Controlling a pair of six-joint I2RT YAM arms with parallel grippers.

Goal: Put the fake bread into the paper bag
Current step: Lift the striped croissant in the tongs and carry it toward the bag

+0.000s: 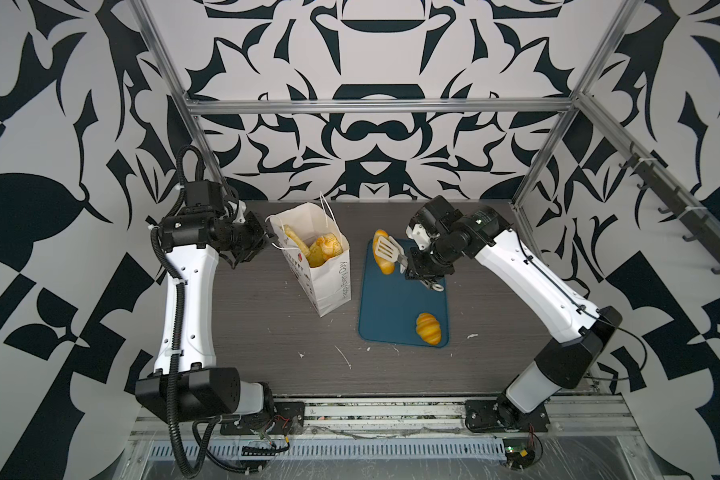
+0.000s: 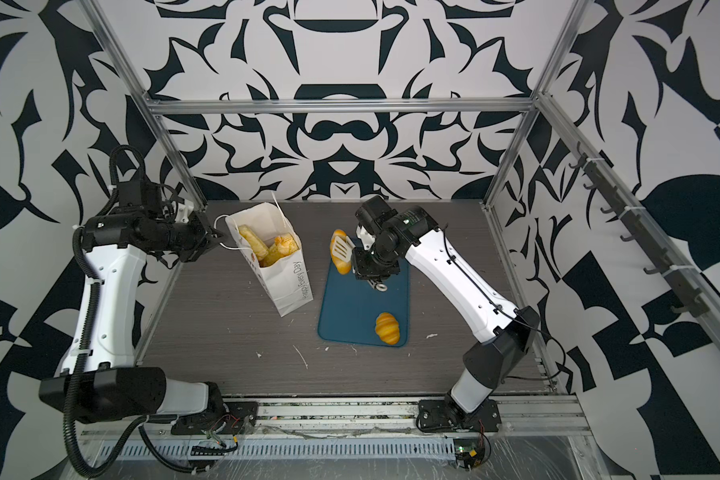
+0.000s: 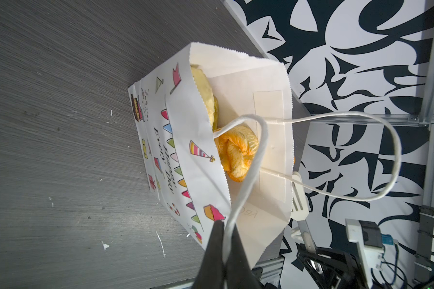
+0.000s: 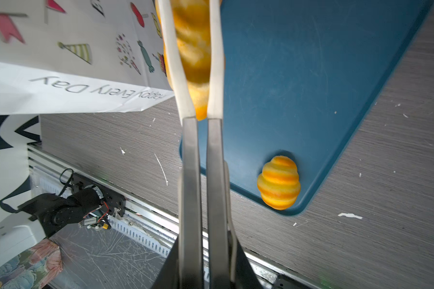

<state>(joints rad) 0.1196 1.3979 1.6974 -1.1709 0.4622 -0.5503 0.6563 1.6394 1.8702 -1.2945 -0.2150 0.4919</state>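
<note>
Right gripper (image 1: 408, 262) squeezes white-tipped steel tongs (image 4: 189, 175) around glossy braided orange loaf (image 4: 193, 62); left gripper (image 3: 223, 240) pinches white paper bag (image 1: 329, 282)'s cord handle (image 3: 258, 155).

The white paper bag (image 1: 328, 286) bears colourful party prints and grey lettering, the fake bread (image 1: 428, 328) is golden-orange with paler stripes, the tray (image 1: 391, 307) teal-blue, the counter (image 1: 267, 332) grey wood-grain, the walls (image 1: 362, 137) black-and-white.

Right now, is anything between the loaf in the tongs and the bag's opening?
Nothing lies on the table between them. But the paper bag turns a wall toward the loaf, and its free handle stands up above that rim; the tongs should lift over both. The left gripper holds the other handle aside.
</note>
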